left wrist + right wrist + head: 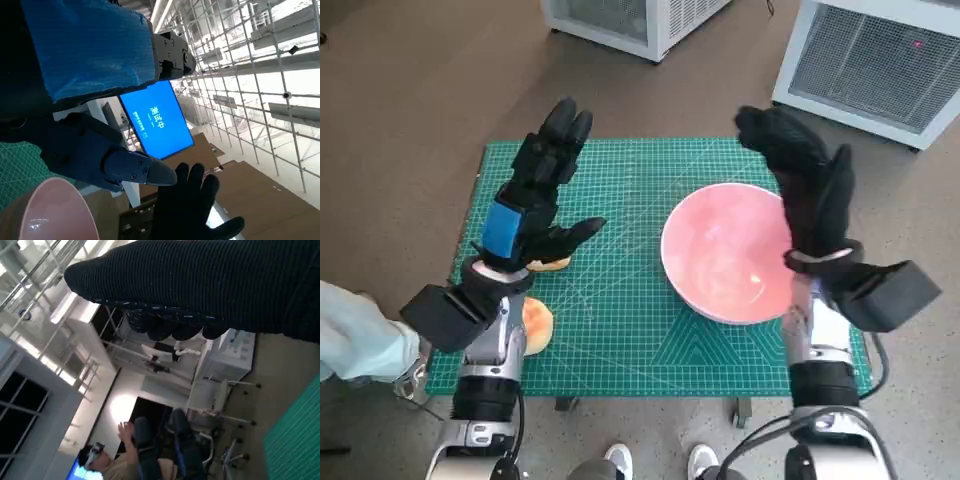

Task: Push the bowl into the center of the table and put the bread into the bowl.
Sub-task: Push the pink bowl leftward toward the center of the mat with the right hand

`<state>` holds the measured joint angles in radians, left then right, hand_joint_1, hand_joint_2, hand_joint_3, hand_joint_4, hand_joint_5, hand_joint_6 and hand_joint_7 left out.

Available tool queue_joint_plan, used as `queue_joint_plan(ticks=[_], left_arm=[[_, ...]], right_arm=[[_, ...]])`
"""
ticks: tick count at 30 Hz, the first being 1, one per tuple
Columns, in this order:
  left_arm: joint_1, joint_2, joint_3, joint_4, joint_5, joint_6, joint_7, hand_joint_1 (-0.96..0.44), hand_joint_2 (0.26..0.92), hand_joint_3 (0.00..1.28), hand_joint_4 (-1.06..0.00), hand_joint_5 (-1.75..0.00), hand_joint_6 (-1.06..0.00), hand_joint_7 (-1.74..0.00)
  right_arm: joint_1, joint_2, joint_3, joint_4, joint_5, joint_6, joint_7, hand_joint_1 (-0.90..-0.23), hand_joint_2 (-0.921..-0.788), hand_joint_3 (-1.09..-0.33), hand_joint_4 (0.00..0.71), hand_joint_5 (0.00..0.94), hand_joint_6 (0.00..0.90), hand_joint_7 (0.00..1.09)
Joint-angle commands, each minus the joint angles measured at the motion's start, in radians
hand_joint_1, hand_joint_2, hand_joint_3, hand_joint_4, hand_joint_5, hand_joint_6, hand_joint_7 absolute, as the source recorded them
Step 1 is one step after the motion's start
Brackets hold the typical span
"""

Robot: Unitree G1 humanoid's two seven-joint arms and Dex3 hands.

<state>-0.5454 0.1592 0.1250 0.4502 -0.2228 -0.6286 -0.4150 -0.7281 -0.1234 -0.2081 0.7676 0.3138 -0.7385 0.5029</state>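
Left hand point(542, 190), fingers spread and holding nothing, is raised over the green mat point(620, 300); bread point(536, 325) lies partly hidden beneath its forearm. Pink bowl point(725, 265) sits right of centre on the desk, beside the raised, empty, open-fingered right hand point(805, 180).

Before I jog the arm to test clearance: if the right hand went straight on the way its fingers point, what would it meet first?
Probably nothing: the right hand points past the pink bowl toward the mat's far edge and floor; height unclear.
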Motion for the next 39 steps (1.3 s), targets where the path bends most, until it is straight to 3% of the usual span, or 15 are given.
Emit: queue_joint_plan(ticks=[1, 7, 14, 18, 26, 39], left_arm=[[0.005, 0.006, 0.001, -0.018, -0.007, 0.002, -0.003, -0.45, 0.921, 0.13, -0.19, -0.01, -0.13, -0.2], [0.004, 0.008, 0.005, -0.011, -0.004, -0.007, 0.001, -0.45, 0.921, 0.14, -0.19, -0.01, -0.12, -0.21], [0.002, 0.006, 0.007, -0.008, 0.0, -0.006, 0.007, -0.45, 0.921, 0.14, -0.19, -0.01, -0.13, -0.22], [0.004, 0.005, 0.005, -0.014, 0.0, 0.001, 0.009, -0.45, 0.921, 0.14, -0.2, -0.01, -0.13, -0.23], [0.004, 0.007, 0.005, -0.014, -0.002, 0.004, 0.007, -0.46, 0.921, 0.14, -0.2, -0.01, -0.13, -0.23], [-0.001, 0.013, 0.008, -0.006, -0.006, 0.009, 0.001, -0.46, 0.921, 0.14, -0.21, -0.01, -0.12, -0.25]], right_arm=[[-0.001, -0.06, -0.048, 0.127, -0.003, -0.032, -0.006, -0.698, -0.921, -0.729, 0.224, 0.004, 0.115, 0.44], [-0.019, -0.121, -0.085, 0.285, -0.056, -0.083, -0.107, -0.676, -0.921, -0.749, 0.216, 0.001, 0.11, 0.42], [-0.01, -0.154, -0.099, 0.401, -0.112, -0.096, -0.256, -0.63, -0.921, -0.798, 0.208, 0.0, 0.114, 0.4], [0.0, -0.154, -0.125, 0.458, -0.101, -0.054, -0.294, -0.612, -0.921, -0.817, 0.202, 0.0, 0.142, 0.37], [0.008, -0.13, -0.161, 0.508, -0.085, 0.032, -0.31, -0.593, -0.921, -0.83, 0.209, 0.004, 0.178, 0.34], [-0.004, -0.068, -0.174, 0.54, -0.092, 0.126, -0.334, -0.603, -0.921, -0.862, 0.222, 0.002, 0.237, 0.26]])
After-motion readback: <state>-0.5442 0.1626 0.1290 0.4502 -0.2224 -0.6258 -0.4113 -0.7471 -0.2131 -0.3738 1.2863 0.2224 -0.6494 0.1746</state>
